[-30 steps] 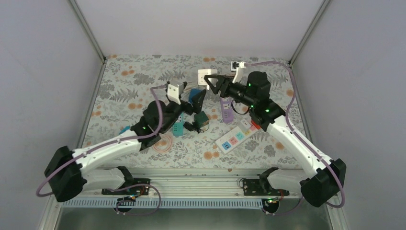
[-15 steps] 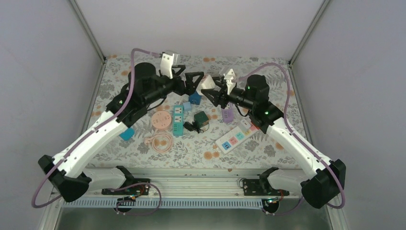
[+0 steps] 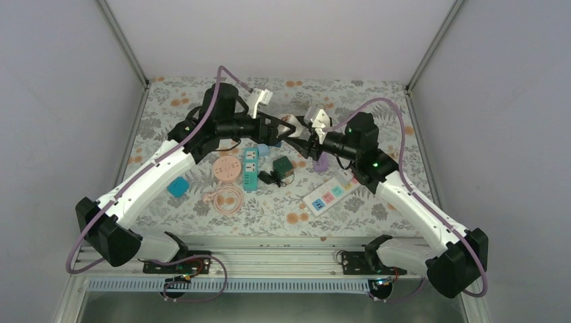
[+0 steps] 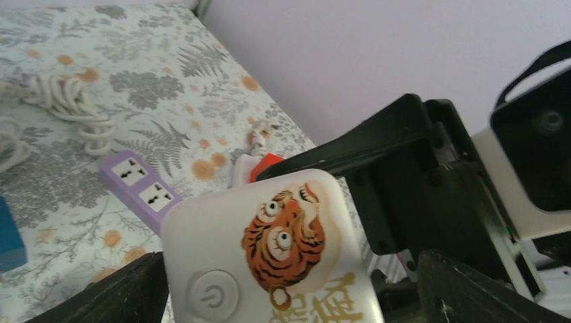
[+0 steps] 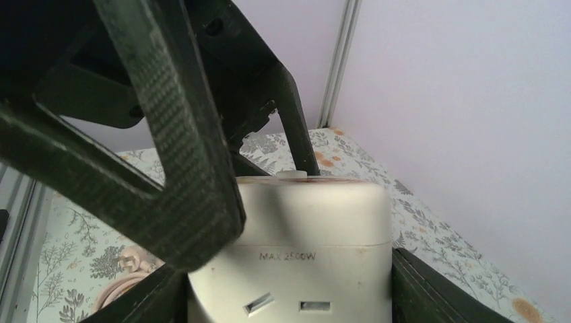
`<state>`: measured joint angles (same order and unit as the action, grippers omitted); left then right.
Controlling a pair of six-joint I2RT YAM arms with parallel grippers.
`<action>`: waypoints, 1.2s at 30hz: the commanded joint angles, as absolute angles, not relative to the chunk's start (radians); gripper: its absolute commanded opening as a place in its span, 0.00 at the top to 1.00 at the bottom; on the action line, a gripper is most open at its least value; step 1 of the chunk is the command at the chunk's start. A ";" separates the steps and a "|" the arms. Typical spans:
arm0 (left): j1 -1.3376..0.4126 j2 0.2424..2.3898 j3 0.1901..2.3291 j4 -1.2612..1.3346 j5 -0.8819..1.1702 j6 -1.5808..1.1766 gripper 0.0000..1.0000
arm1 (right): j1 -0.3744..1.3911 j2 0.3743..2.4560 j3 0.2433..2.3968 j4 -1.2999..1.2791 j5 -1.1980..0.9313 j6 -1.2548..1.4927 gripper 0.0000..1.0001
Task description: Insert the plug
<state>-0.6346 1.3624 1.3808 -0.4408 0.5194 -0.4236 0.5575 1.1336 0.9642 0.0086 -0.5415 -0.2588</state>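
Gripped the white adapter in the right gripper, up above the far middle of the table. Straddled the same adapter with the left gripper, jaws spread open, not clamped.

The left claw, still open, and the right claw, clamped on the white socket cube, meet nose to nose above the bench, leaving no way between them. Beneath, the teal strip, green cube, purple strip and white strip crowd the middle. Room lies at the far left and along the back wall.
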 commanded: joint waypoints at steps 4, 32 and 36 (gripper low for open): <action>-0.621 1.362 1.367 -0.411 0.661 -0.474 0.19 | 0.569 1.115 0.949 0.050 -0.581 -0.299 0.55; -0.625 1.417 1.267 -0.339 0.310 -0.286 0.52 | 0.582 0.912 0.944 -0.223 -0.248 0.245 0.18; -0.679 1.425 1.218 -0.283 0.176 -0.217 0.53 | 0.581 0.849 1.008 -0.453 -0.080 0.409 0.16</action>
